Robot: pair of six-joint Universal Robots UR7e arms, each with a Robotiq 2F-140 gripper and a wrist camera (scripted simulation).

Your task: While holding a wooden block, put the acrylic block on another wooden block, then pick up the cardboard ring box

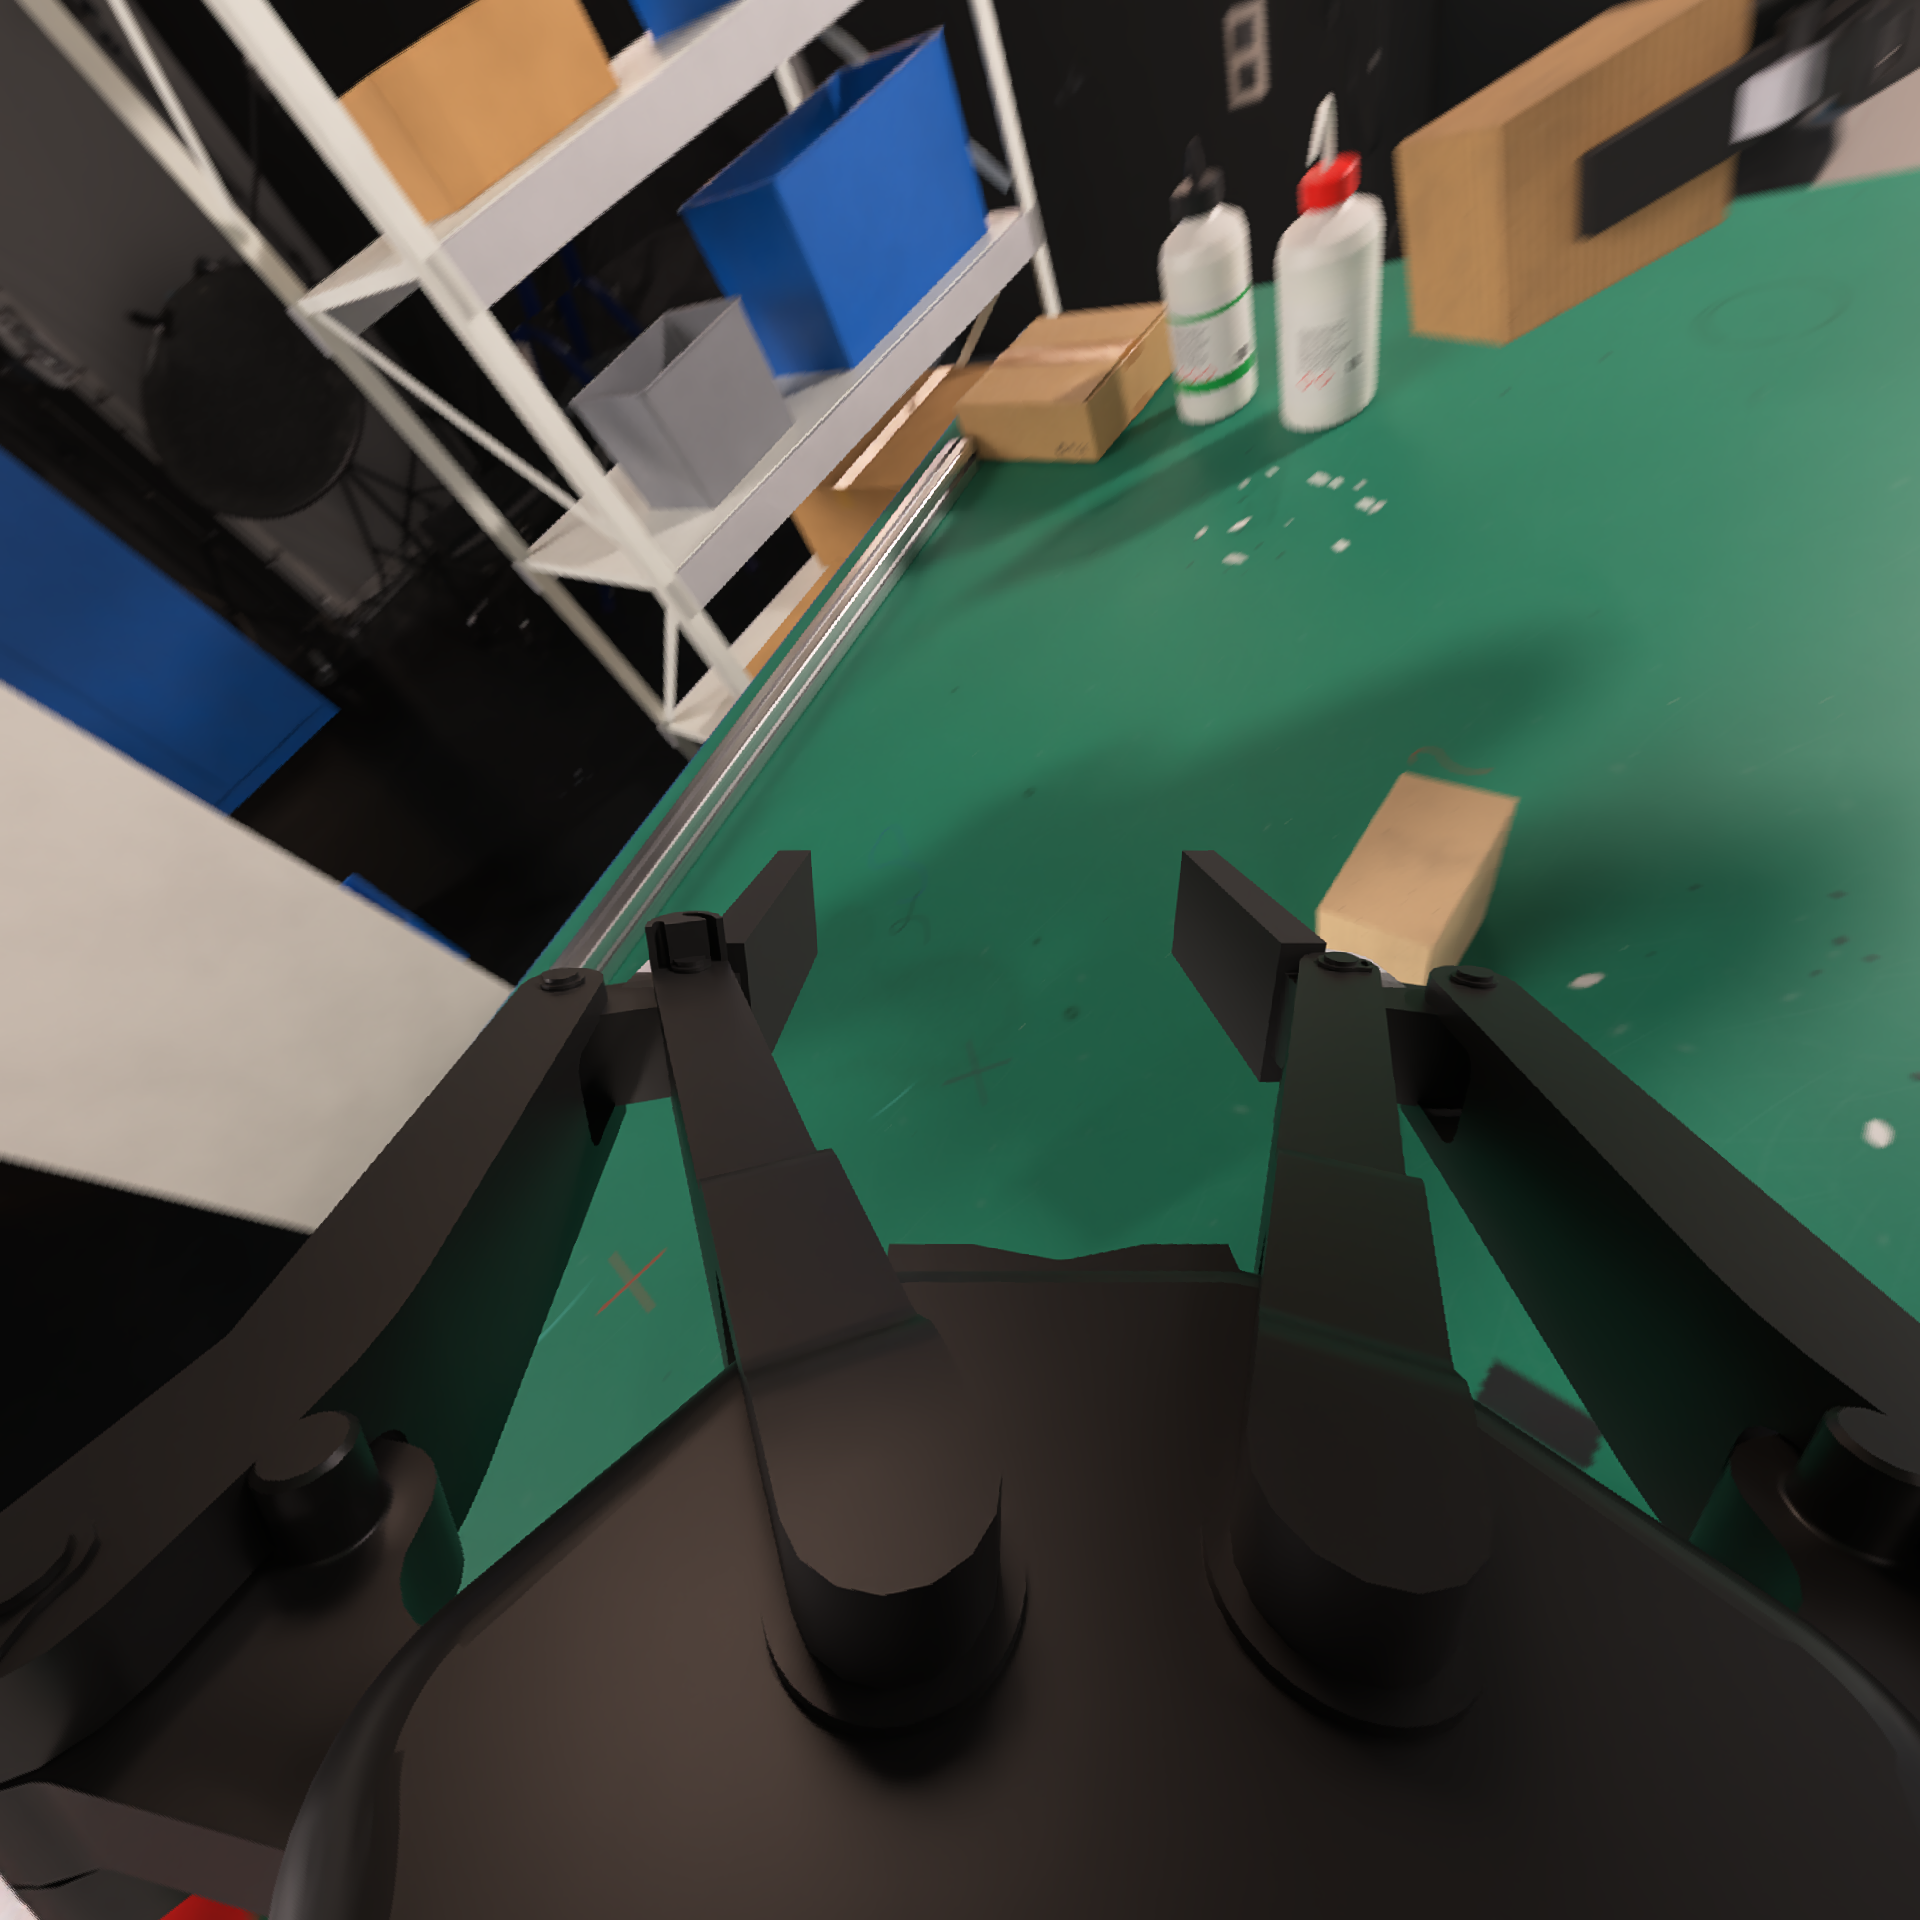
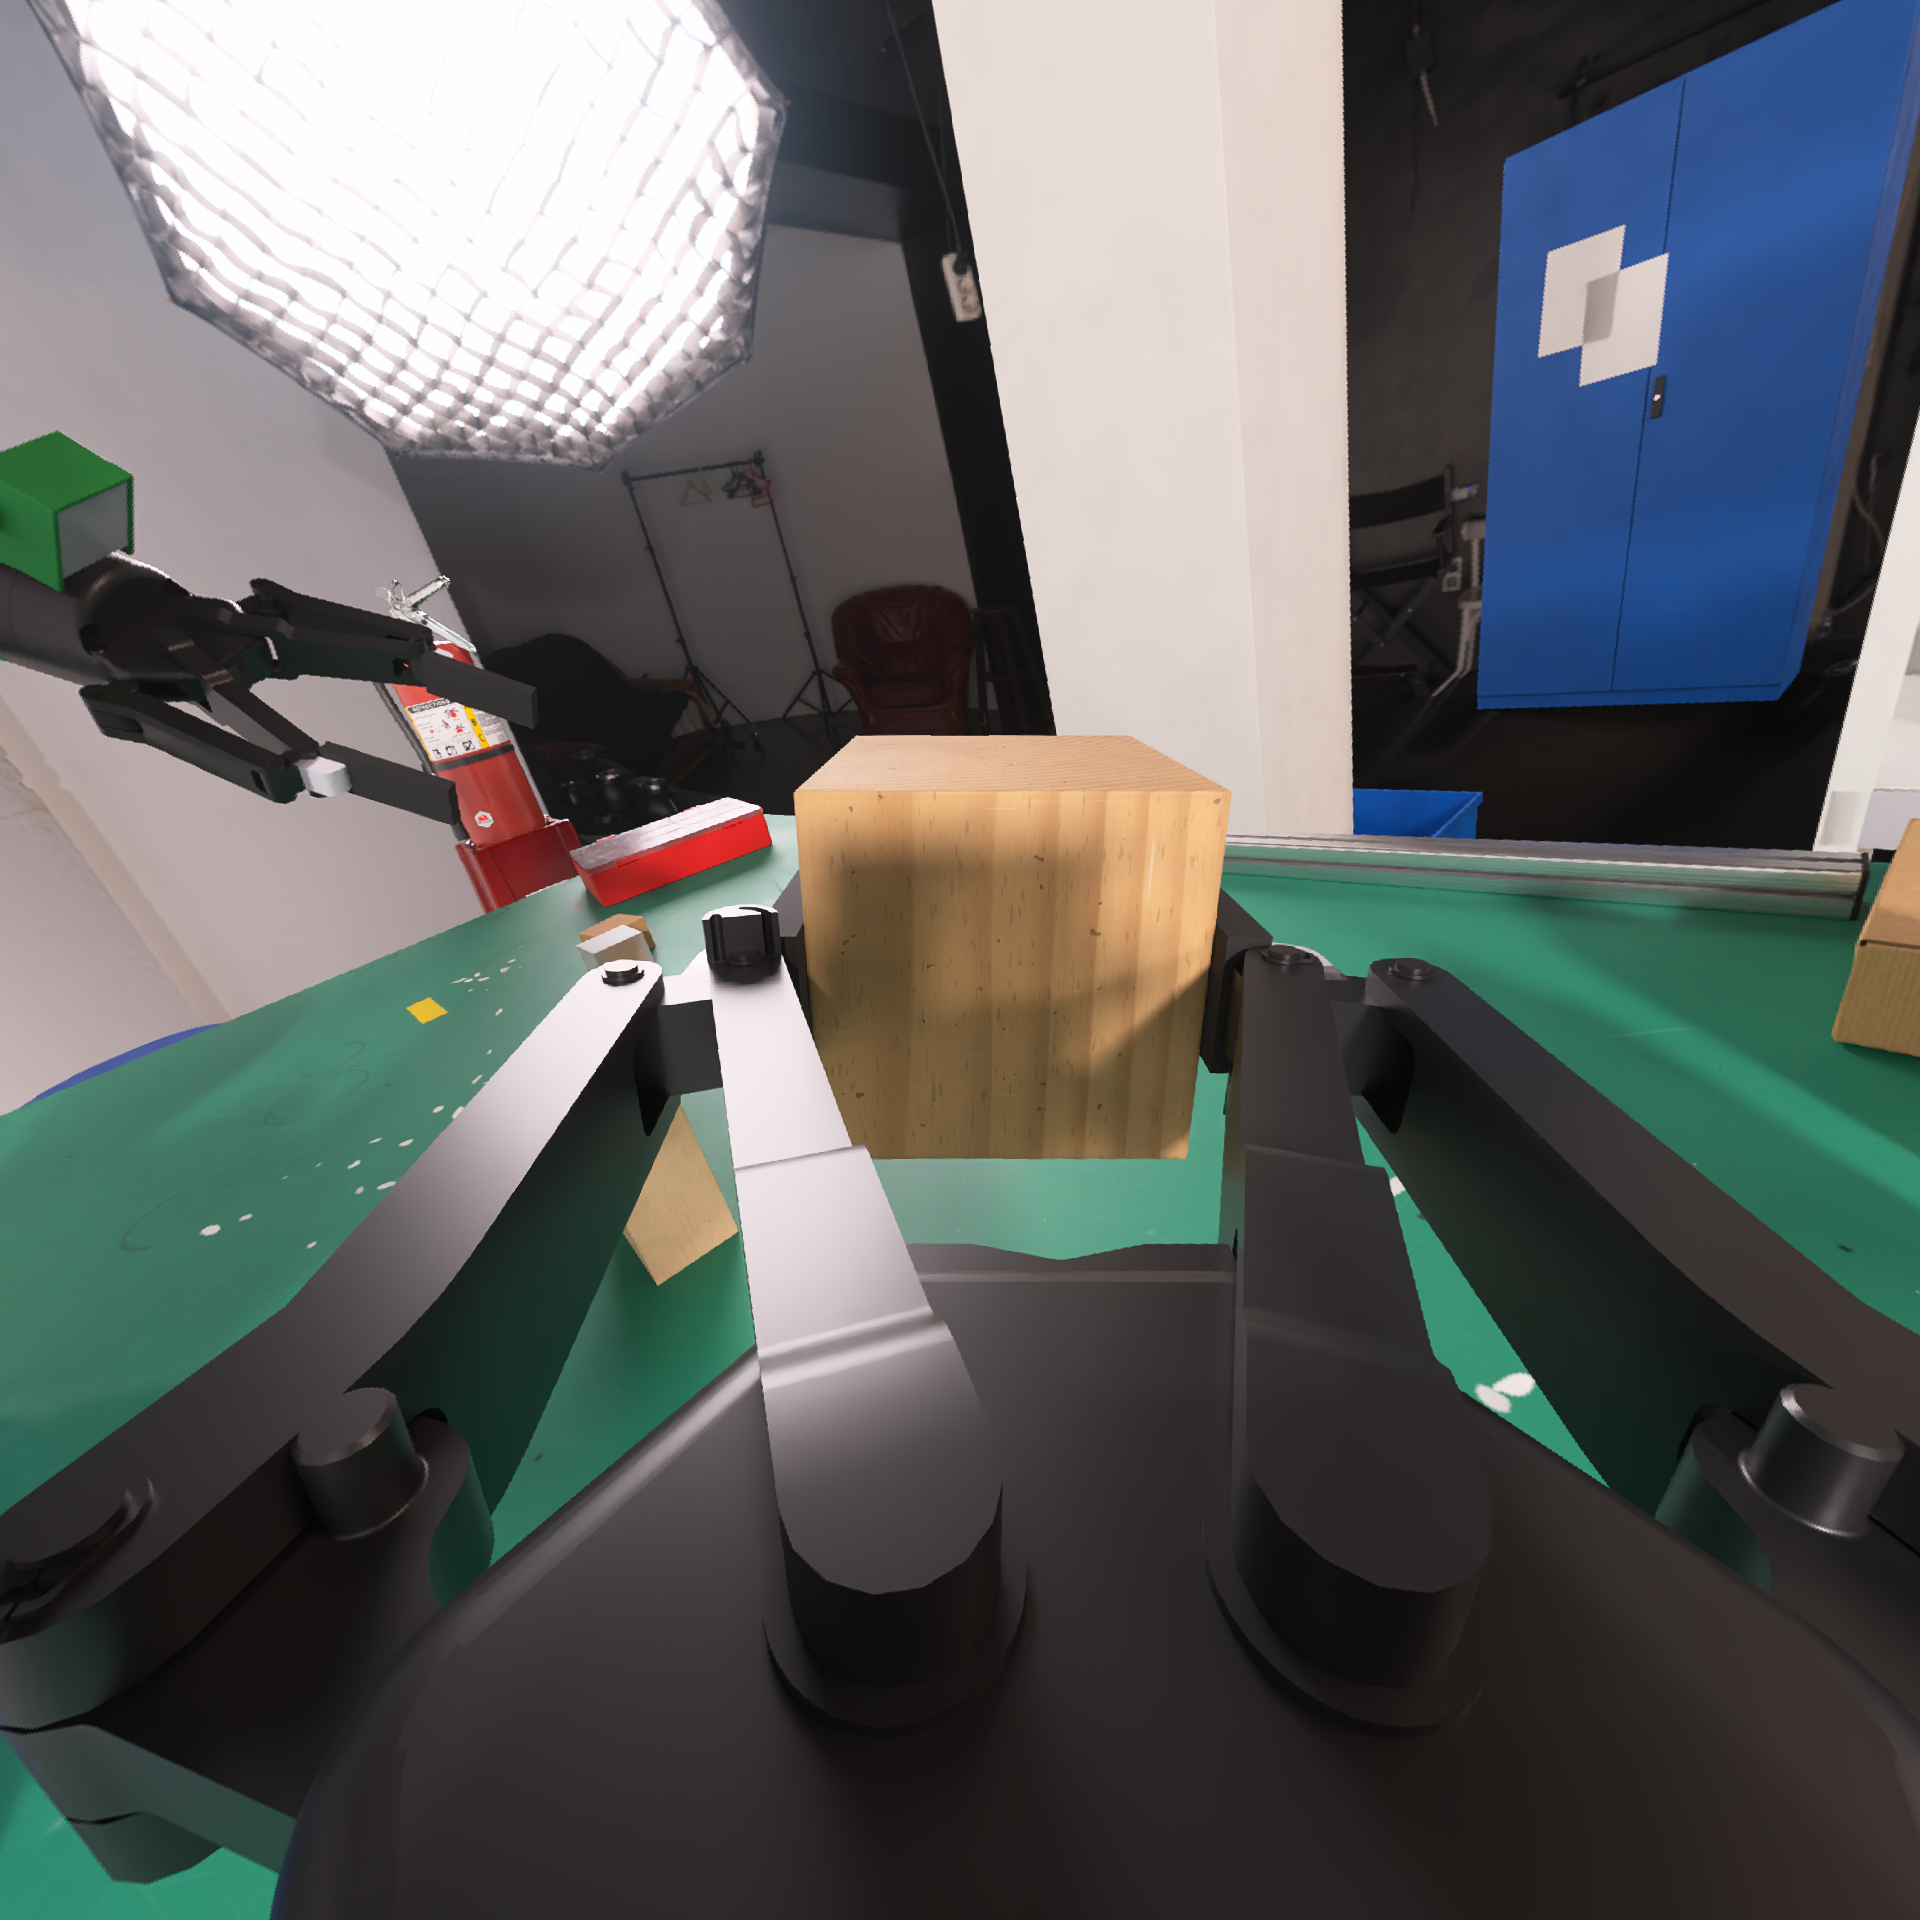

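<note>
Right gripper (image 2: 1008, 997): fingers clamped on the sides of a large wooden block (image 2: 1008, 935); fingertips hidden behind it.
Left gripper (image 1: 992, 935): fingers spread wide, nothing between them, above the green table (image 1: 1039, 727).
Second wooden block (image 1: 1418, 868): right of centre in the left wrist view, lying on the table, near end cut off by the finger.
Table edge: metal rail (image 1: 769, 717) running diagonally at left; open mat beyond the fingertips.
Squeeze bottles (image 1: 1273, 301): upper right, labels too blurred to read.
Cardboard box (image 1: 1070, 390): at the far edge, beside the bottles.
Small items (image 2: 615, 938): left of centre in the right wrist view, a brown and a pale piece together; too small to identify.
</note>
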